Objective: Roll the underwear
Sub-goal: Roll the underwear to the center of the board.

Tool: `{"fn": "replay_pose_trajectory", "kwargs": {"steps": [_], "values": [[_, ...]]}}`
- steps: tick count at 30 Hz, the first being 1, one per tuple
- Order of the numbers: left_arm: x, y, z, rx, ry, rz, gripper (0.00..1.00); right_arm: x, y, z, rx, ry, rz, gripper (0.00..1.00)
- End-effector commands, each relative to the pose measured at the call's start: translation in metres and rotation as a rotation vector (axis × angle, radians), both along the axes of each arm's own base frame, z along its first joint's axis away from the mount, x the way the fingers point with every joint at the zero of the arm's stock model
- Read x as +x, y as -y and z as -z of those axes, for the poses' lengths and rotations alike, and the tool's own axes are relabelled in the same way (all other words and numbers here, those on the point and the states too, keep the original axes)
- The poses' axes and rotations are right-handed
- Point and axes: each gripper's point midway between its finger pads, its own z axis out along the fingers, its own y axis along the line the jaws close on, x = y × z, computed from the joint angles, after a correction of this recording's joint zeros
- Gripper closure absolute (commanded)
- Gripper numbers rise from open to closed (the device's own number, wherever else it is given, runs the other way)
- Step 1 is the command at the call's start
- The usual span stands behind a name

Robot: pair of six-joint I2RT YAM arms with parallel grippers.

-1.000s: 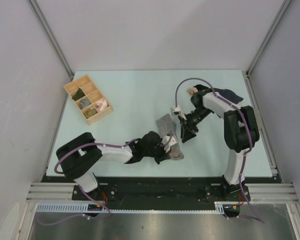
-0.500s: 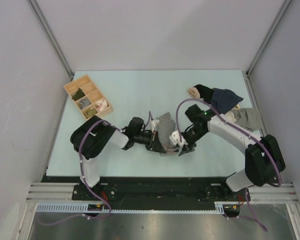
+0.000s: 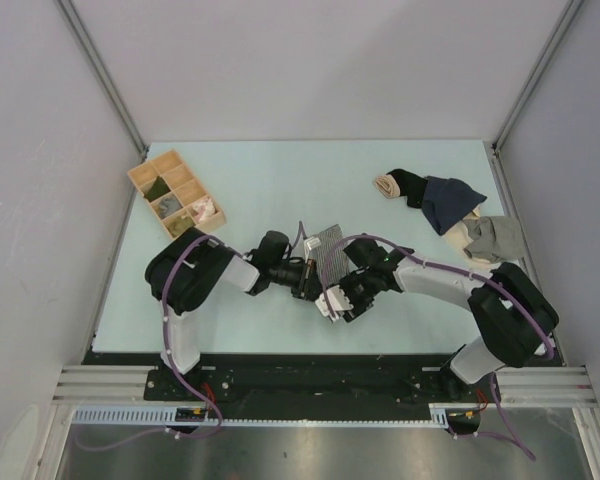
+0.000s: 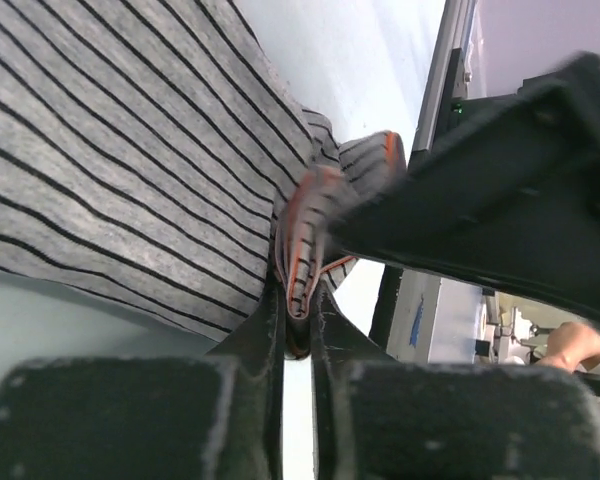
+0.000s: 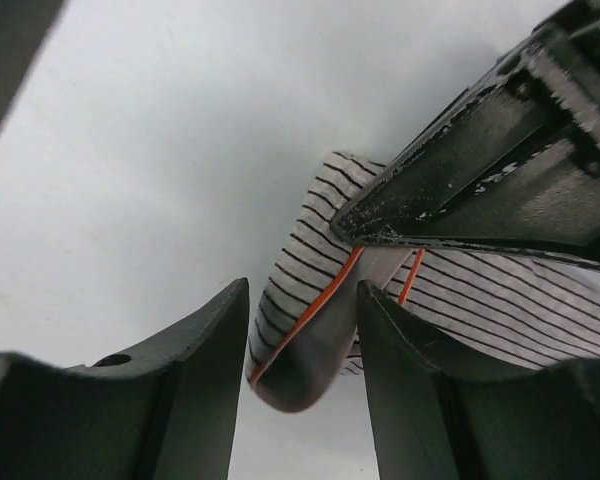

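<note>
The underwear (image 3: 327,252), grey with fine dark stripes and an orange-trimmed edge, lies at the table's middle front. My left gripper (image 3: 310,280) is shut on its folded near edge, and the left wrist view shows the fold (image 4: 302,250) pinched between the fingers at the gripper (image 4: 298,300). My right gripper (image 3: 338,302) is open at the same corner. In the right wrist view its fingers stand on either side of the rolled cloth end (image 5: 310,330) with gaps both sides, at the gripper (image 5: 302,300). A left finger (image 5: 480,170) crosses above.
A wooden compartment box (image 3: 178,198) with small items stands at the back left. At the back right lie a black and beige sock (image 3: 395,183), a navy garment (image 3: 445,198) and a beige-grey garment (image 3: 495,238). The table's front edge is close below both grippers.
My right gripper has swung down and left to the cloth's near corner, beside the left gripper. The left arm has folded back, and its gripper stays at the cloth's edge.
</note>
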Motion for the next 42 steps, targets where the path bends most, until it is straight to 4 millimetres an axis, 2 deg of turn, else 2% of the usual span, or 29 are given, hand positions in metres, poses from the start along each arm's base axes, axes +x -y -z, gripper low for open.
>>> {"fn": "replay_pose_trajectory", "kwargs": {"steps": [1, 4, 5, 8, 9, 11, 12, 13, 15, 17, 18, 19, 20, 21, 22, 23, 25, 27, 28, 29, 30, 32, 33, 37, 42], "values": [[0.014, -0.003, 0.014, 0.053, 0.024, -0.074, 0.88, 0.018, 0.003, 0.025, -0.061, 0.045, 0.066, 0.48], [0.019, -0.002, 0.001, 0.024, 0.061, -0.099, 0.80, 0.024, 0.012, 0.041, -0.123, 0.055, 0.101, 0.49], [0.023, 0.000, -0.015, -0.014, 0.110, -0.107, 0.77, 0.025, 0.015, 0.043, -0.136, 0.053, 0.108, 0.50], [0.028, -0.004, -0.038, -0.056, 0.210, -0.150, 0.64, 0.023, 0.021, 0.049, -0.162, 0.032, 0.126, 0.55], [0.031, -0.005, -0.059, -0.087, 0.302, -0.157, 0.59, 0.021, 0.023, 0.049, -0.170, 0.019, 0.133, 0.60], [0.030, -0.017, -0.063, -0.074, 0.400, -0.192, 0.53, 0.015, 0.026, 0.049, -0.186, -0.030, 0.138, 0.68], [0.023, -0.026, -0.071, -0.081, 0.477, -0.201, 0.50, 0.012, 0.028, 0.049, -0.192, -0.056, 0.144, 0.76], [0.026, -0.030, -0.079, -0.093, 0.542, -0.234, 0.48, 0.008, 0.028, 0.048, -0.191, -0.092, 0.149, 0.79], [0.012, -0.043, -0.083, -0.109, 0.615, -0.240, 0.45, 0.001, 0.031, 0.042, -0.209, -0.169, 0.163, 0.85], [0.000, -0.045, -0.090, -0.142, 0.703, -0.223, 0.42, -0.011, 0.028, 0.031, -0.204, -0.289, 0.166, 0.88], [-0.012, -0.049, -0.089, -0.151, 0.737, -0.211, 0.42, -0.013, 0.027, 0.026, -0.199, -0.329, 0.173, 0.90], [-0.025, -0.043, -0.093, -0.171, 0.780, -0.184, 0.41, -0.018, 0.024, 0.021, -0.181, -0.393, 0.176, 0.91], [-0.032, -0.043, -0.092, -0.172, 0.843, -0.156, 0.41, -0.030, 0.030, 0.017, -0.214, -0.465, 0.183, 0.91], [-0.043, -0.044, -0.086, -0.170, 0.864, -0.132, 0.40, -0.027, 0.025, 0.013, -0.212, -0.502, 0.187, 0.92], [-0.058, -0.038, -0.096, -0.217, 0.917, -0.099, 0.40, -0.031, 0.024, 0.008, -0.195, -0.564, 0.195, 0.92], [-0.061, -0.038, -0.098, -0.220, 0.985, -0.096, 0.40, -0.041, 0.028, 0.004, -0.222, -0.630, 0.200, 0.92], [-0.078, -0.035, -0.100, -0.231, 1.050, -0.060, 0.39, -0.043, 0.026, 0.003, -0.225, -0.717, 0.216, 0.92], [-0.071, -0.030, -0.103, -0.178, 1.156, -0.056, 0.37, -0.045, 0.032, 0.004, -0.250, -0.780, 0.246, 0.92], [-0.076, -0.027, -0.092, -0.131, 1.154, -0.007, 0.36, -0.045, 0.033, 0.009, -0.266, -0.802, 0.260, 0.92], [-0.072, -0.025, -0.091, -0.097, 1.196, 0.010, 0.35, -0.042, 0.036, 0.011, -0.266, -0.811, 0.279, 0.92], [-0.068, -0.018, -0.098, -0.095, 1.220, 0.026, 0.35, -0.041, 0.037, 0.013, -0.270, -0.819, 0.289, 0.91], [-0.065, -0.014, -0.078, -0.009, 1.231, 0.104, 0.34, -0.037, 0.039, 0.016, -0.272, -0.834, 0.307, 0.91], [-0.061, -0.006, -0.083, -0.006, 1.250, 0.119, 0.34, -0.037, 0.040, 0.017, -0.274, -0.838, 0.312, 0.91], [-0.055, 0.009, -0.057, 0.120, 1.260, 0.239, 0.34, -0.035, 0.040, 0.020, -0.276, -0.847, 0.319, 0.90], [-0.043, 0.022, -0.038, 0.242, 1.298, 0.293, 0.35, -0.035, 0.041, 0.021, -0.281, -0.857, 0.319, 0.89]]}}
